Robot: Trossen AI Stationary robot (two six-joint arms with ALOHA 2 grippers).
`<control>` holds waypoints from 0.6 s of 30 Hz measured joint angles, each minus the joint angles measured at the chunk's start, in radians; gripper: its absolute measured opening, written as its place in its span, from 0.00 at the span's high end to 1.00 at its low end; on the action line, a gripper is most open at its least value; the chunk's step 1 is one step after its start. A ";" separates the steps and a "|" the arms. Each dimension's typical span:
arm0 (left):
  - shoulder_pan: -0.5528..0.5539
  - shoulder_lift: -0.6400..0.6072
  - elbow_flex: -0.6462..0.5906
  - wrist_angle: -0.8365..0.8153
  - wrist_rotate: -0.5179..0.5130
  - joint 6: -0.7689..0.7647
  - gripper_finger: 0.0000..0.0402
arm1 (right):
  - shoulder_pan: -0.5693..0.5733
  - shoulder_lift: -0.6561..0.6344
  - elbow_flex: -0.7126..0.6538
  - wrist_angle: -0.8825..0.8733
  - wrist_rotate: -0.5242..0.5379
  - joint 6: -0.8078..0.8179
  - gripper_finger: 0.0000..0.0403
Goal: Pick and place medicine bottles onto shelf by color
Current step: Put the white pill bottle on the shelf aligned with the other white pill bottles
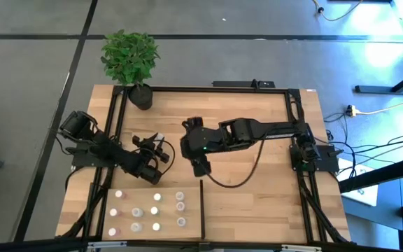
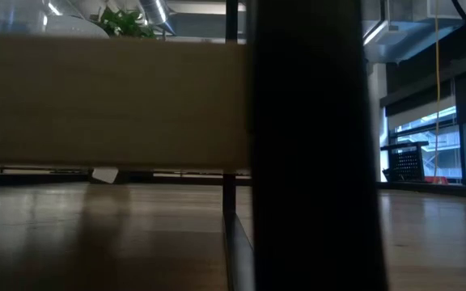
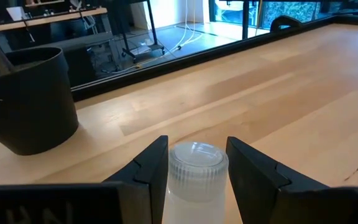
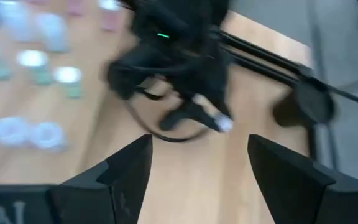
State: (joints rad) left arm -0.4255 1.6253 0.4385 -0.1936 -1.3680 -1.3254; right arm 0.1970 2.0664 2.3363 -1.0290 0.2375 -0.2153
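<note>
- High view: the left gripper (image 1: pixel 157 145) is over the bare wooden table (image 1: pixel 257 196), a little above the shelf (image 1: pixel 191 227), which lies at the near left part of the table. About a dozen small medicine bottles (image 1: pixel 154 210) stand on the shelf in loose rows, all to the left of the short black divider bar (image 1: pixel 201 208). The right gripper (image 1: pixel 200 168) is near the middle of the table, just above the far end of this bar. A plant pot (image 1: pixel 141 96) with a green plant (image 1: pixel 129 56) stands at the far left corner.
- Low view: a wide dark post (image 2: pixel 310 145) and a pale wooden board (image 2: pixel 108 101) hide nearly everything. No bottle and no gripper can be told here; only some green leaves (image 2: pixel 124 23) show over the board.
- Left wrist view: the two fingers (image 3: pixel 146 174) of the left gripper are clamped on one bottle (image 3: pixel 196 177), clear with a pale round cap, standing upright between them and touching both. The black pot (image 3: pixel 27 99) is near, on the table behind.
- Right wrist view: the fingers (image 4: pixel 129 168) of the right gripper stand wide apart with nothing between them. Beyond them is the left arm (image 4: pixel 173 56), and the bottles (image 4: pixel 33 62) on the shelf are blurred; their colors I cannot tell.
</note>
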 joint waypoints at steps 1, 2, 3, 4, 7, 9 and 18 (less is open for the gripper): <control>0.000 0.000 0.000 0.001 0.000 0.000 0.67 | -0.004 0.005 0.000 0.000 0.031 0.011 0.34; 0.000 0.000 0.000 0.001 -0.001 0.000 0.67 | -0.009 0.008 0.000 0.001 0.052 0.023 0.34; 0.000 0.000 0.000 0.003 -0.002 0.000 0.67 | -0.015 0.013 0.000 0.001 0.061 0.026 0.34; 0.000 0.000 0.000 0.004 -0.004 -0.002 0.67 | -0.021 0.017 0.000 0.001 0.063 0.027 0.34; 0.000 0.000 0.000 0.017 -0.025 -0.004 0.67 | -0.035 0.025 0.000 0.000 0.064 0.027 0.34; 0.000 0.000 0.000 0.021 -0.029 -0.005 0.67 | -0.042 0.025 0.000 0.001 0.058 0.027 0.34; 0.000 0.025 0.000 0.046 -0.032 -0.006 0.67 | -0.044 0.026 0.000 0.001 0.057 0.027 0.34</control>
State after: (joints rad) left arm -0.4255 1.6505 0.4381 -0.1475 -1.4002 -1.3315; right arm 0.1528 2.0922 2.3363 -1.0283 0.2943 -0.1881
